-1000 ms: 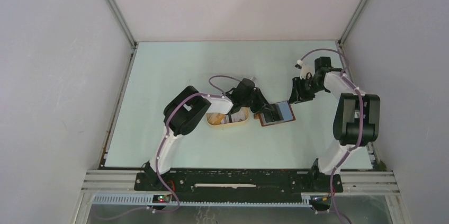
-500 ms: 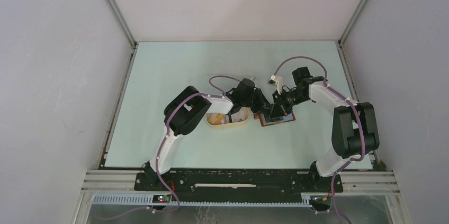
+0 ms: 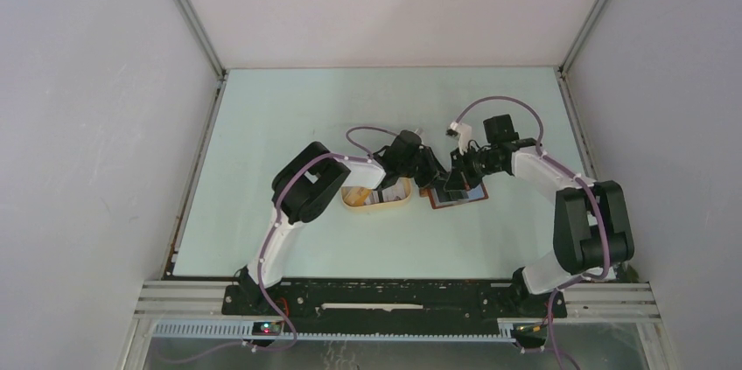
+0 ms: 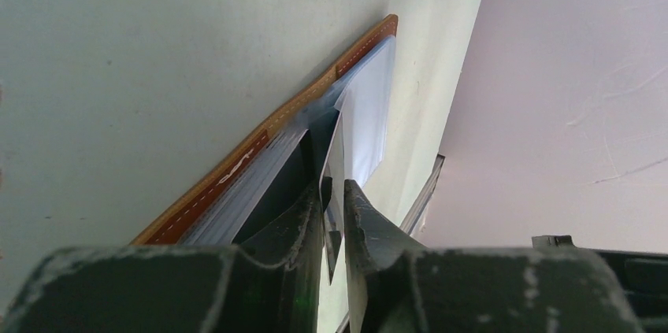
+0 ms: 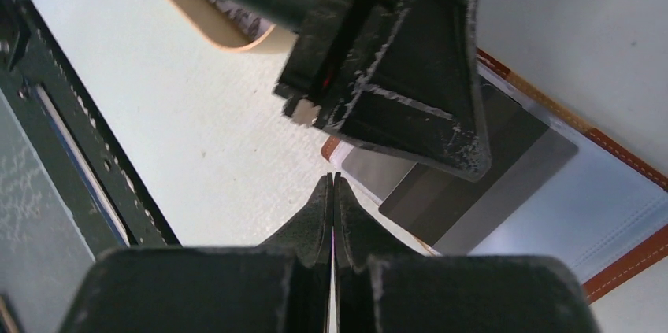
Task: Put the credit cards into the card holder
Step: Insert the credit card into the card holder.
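The card holder lies open on the table, its brown stitched edge and greyish pockets showing. A dark grey credit card stands tilted with its lower end on the pockets. My left gripper is around its upper end. In the left wrist view the card is edge-on between the jaws, which stand slightly apart, and a slit of light shows on one side. My right gripper is shut on nothing, its tips low over the table by the holder's near corner.
An oval cream tray with more cards sits just left of the card holder, its rim under the left arm. The black rail runs along the table's near edge. Both arms crowd together over the holder.
The right arm swung in from the far right to the card holder and its jaws closed. The left gripper stayed at the holder, its jaws easing slightly apart.
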